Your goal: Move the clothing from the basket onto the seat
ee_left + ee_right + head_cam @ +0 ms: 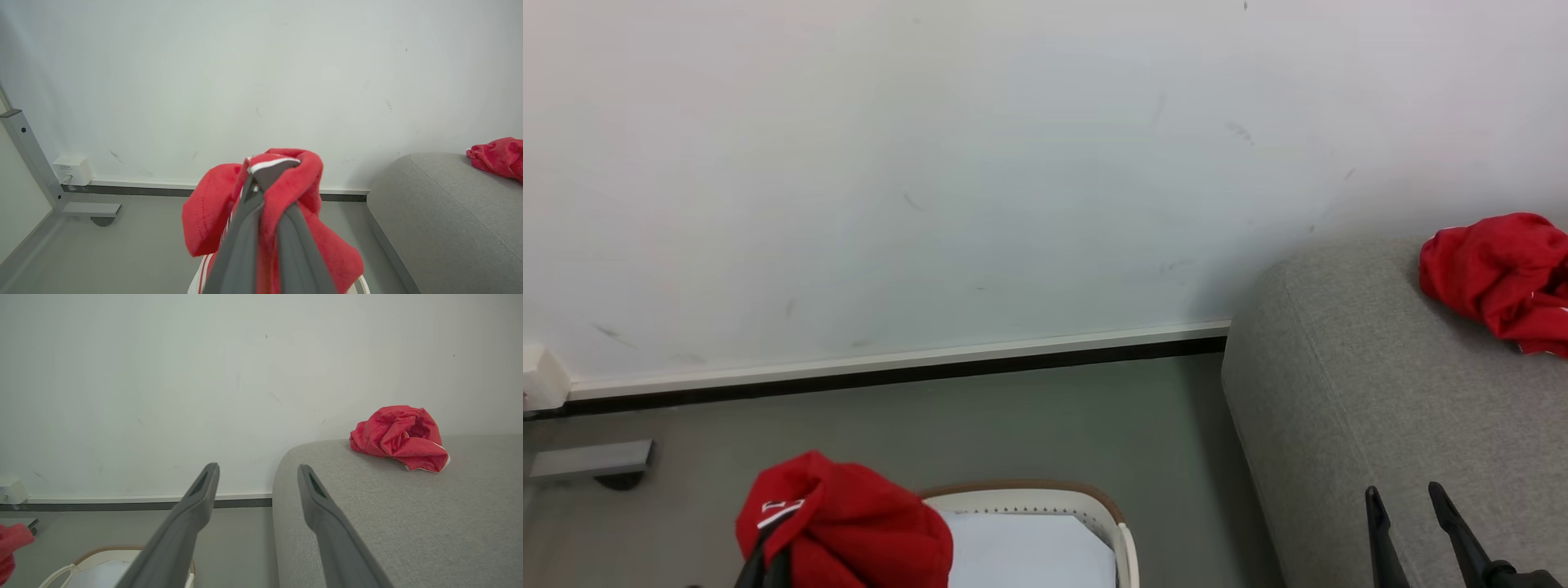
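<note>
Grey floor (1013, 425): L gripper (267, 173) clamped on red jersey (849, 523) over basket (1045, 494); R gripper (257, 467) open; 2nd red garment (398, 437) on seat (1339, 392).

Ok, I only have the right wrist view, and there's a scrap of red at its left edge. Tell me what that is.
Observer: A red garment with white stripes, and the left gripper is shut on it.
Operator: Give me its place against the basket.
Observer: In the head view it is held up at the left side of the basket, apart from the seat.
</note>
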